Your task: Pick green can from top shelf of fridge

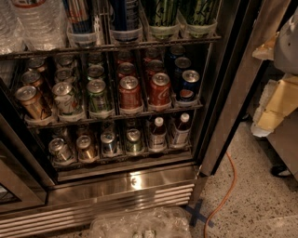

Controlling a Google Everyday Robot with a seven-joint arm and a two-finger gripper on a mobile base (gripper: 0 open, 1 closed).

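The fridge (139, 186) stands open in front of me, with its steel base grille at the bottom. The top shelf (107, 47) runs along the upper edge of the view. Two tall light-green cans with dark streaks stand at its right end in clear trays, one (163, 14) left of the other (201, 13); their tops are cut off by the frame. My gripper is in view. A grey-white shape (286, 42) at the right edge may be part of my arm.
Water bottles (32, 23) and tall blue cans (79, 16) fill the top shelf's left. Short soda cans, including red ones (130, 93), fill the middle rack. The door frame (233, 93) slants on the right, beside my gripper's fingers. An orange cable (228, 190) and a clear plastic pack (139, 223) lie on the floor.
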